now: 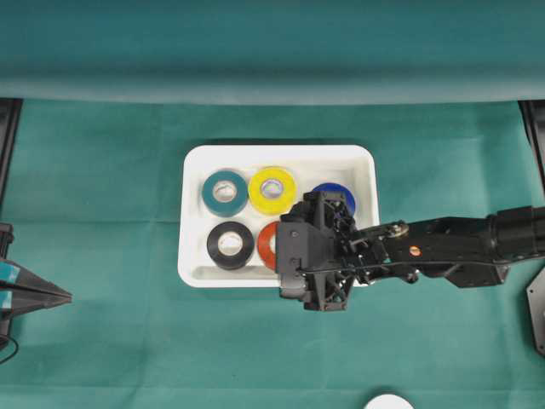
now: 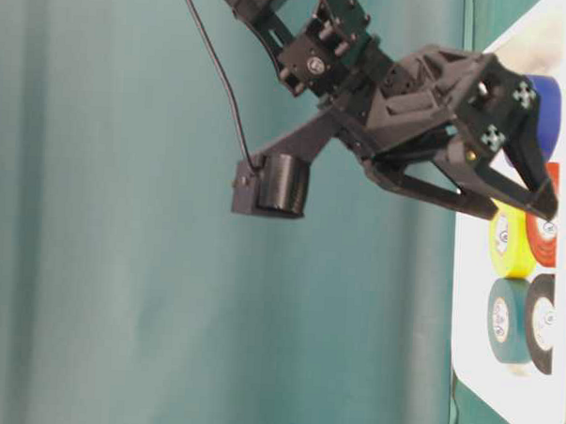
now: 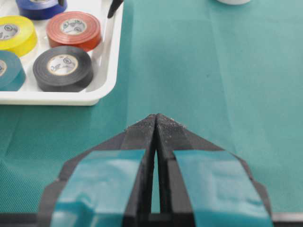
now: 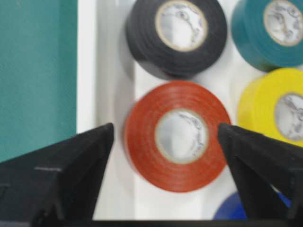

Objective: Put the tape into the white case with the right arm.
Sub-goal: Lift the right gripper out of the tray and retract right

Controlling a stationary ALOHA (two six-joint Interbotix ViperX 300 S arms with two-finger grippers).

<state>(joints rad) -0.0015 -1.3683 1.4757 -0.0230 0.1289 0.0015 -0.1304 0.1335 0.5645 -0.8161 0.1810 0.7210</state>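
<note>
At the table's left edge the left gripper (image 3: 156, 124) rested with its tips pressed together. In the white case (image 1: 194, 162) lay teal, yellow, black and blue rolls. The red tape (image 4: 177, 135) sat by the case's near rim, below the right gripper (image 4: 165, 137), whose fingers were spread wide and touched nothing. It looked like the letting-go step. Next, lift straight up; the rim and black roll (image 4: 177, 35) were close.
</note>
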